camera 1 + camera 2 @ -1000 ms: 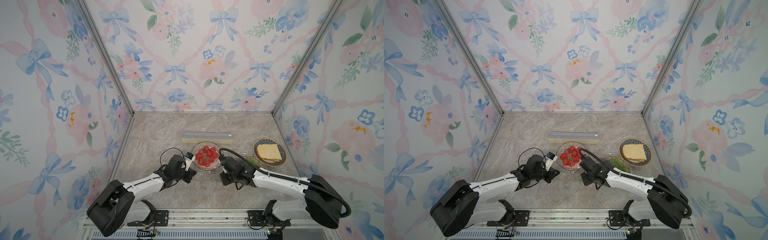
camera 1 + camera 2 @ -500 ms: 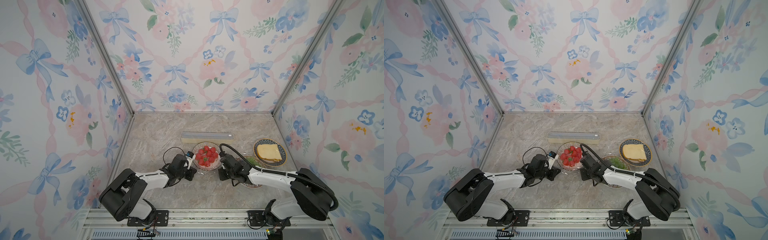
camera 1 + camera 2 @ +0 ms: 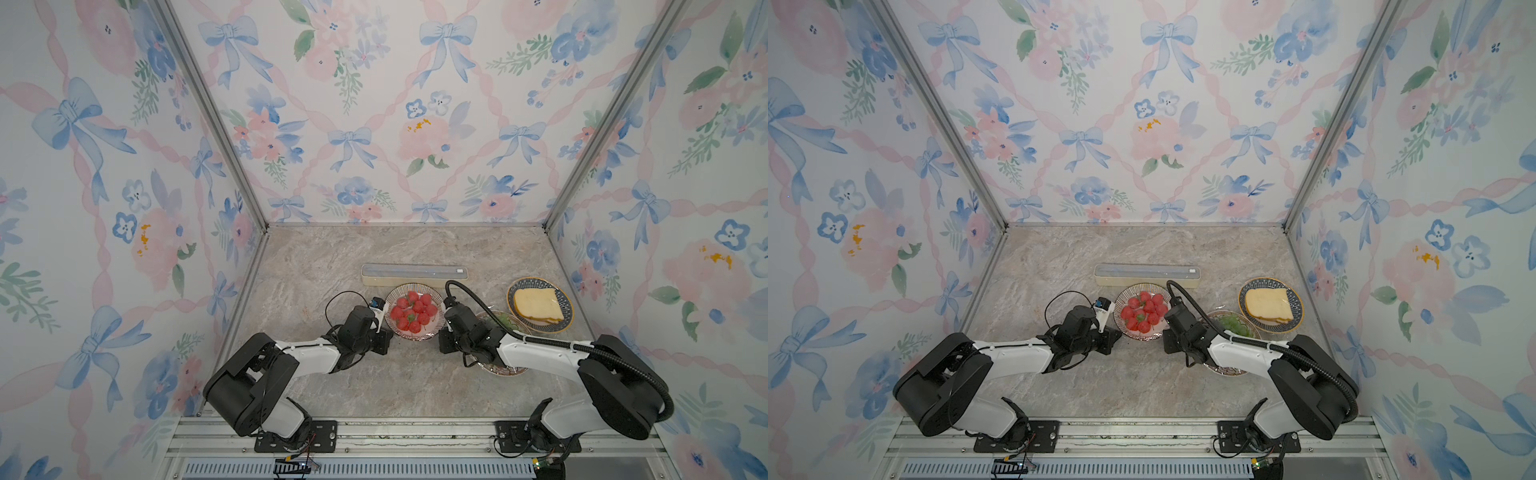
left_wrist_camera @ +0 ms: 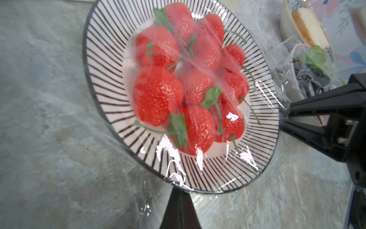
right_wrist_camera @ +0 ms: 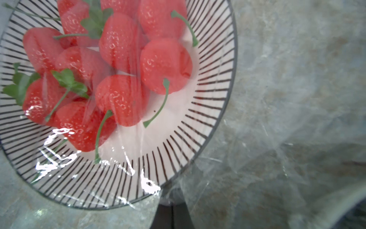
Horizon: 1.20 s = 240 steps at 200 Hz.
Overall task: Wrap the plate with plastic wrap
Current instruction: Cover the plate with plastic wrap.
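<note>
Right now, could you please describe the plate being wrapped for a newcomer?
On the grey marbled tabletop, find the long cream box. Directly in front of it sits the round black-striped white plate, the only one holding red strawberries.

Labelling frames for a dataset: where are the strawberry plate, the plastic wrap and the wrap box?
strawberry plate (image 3: 395, 293): a top view, striped rim.
plastic wrap (image 4: 170, 148): left wrist view, glare patch over plate.
wrap box (image 3: 414, 272): a top view, middle of lid.
</note>
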Motion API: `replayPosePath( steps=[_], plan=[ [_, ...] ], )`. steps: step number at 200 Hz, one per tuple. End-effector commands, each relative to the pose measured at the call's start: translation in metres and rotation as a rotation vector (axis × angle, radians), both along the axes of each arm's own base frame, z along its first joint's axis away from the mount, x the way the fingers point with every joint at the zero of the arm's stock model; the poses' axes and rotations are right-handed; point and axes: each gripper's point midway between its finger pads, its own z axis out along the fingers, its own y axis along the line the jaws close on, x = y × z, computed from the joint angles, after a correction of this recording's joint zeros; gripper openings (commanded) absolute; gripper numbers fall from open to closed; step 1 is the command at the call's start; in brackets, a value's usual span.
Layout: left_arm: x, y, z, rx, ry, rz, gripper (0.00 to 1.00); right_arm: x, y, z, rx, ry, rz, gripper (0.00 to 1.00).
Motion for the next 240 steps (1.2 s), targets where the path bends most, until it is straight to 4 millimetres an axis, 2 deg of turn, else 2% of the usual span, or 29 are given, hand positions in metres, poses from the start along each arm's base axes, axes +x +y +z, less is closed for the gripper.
replayPosePath(
  steps=[1,11,19,35,61,79,104,113,128,146,175,204,223,240],
  plan=[
    [0.01,0.002,0.004,-0.004,-0.021,0.048,0.02,0.005,-0.011,0.003,-0.001,-0.021,-0.046,0.0],
    [0.011,0.004,0.005,-0.003,-0.026,0.055,0.03,0.004,-0.012,0.004,0.001,-0.023,-0.049,0.0],
    [0.012,0.006,0.007,-0.006,-0.031,0.062,0.05,0.004,-0.013,0.007,0.005,-0.028,-0.048,0.05],
    [0.013,0.01,0.011,-0.015,-0.04,0.077,0.14,0.001,-0.015,0.011,0.002,-0.029,-0.044,0.14],
    [0.013,0.018,0.019,-0.034,-0.054,0.098,0.27,-0.002,-0.022,0.021,0.0,-0.037,-0.047,0.21],
    [0.014,0.028,0.024,-0.037,-0.061,0.13,0.34,-0.004,-0.029,0.031,-0.002,-0.045,-0.05,0.32],
    [0.015,0.041,0.034,-0.032,-0.063,0.165,0.41,-0.008,-0.036,0.048,0.03,-0.051,-0.06,0.55],
    [0.012,0.043,0.037,-0.044,-0.054,0.167,0.45,-0.008,-0.039,0.054,0.067,-0.034,-0.088,0.67],
    [0.004,0.038,0.039,-0.088,-0.009,0.147,0.5,-0.009,-0.037,0.06,0.169,0.041,-0.122,0.87],
    [-0.009,0.03,0.035,-0.149,0.086,0.127,0.57,-0.014,-0.025,0.061,0.307,0.167,-0.14,0.99],
    [-0.022,0.019,0.021,-0.21,0.237,0.115,0.63,-0.022,-0.007,0.049,0.375,0.29,-0.154,0.97],
    [-0.017,0.013,0.016,-0.201,0.262,0.104,0.66,-0.015,-0.002,0.047,0.313,0.258,-0.164,0.97],
    [-0.014,0.007,0.016,-0.216,0.269,0.089,0.67,-0.009,-0.004,0.055,0.231,0.205,-0.163,0.97],
    [-0.013,0.001,0.016,-0.247,0.281,0.072,0.67,-0.006,0.001,0.058,0.227,0.197,-0.162,0.97]
  ],
)
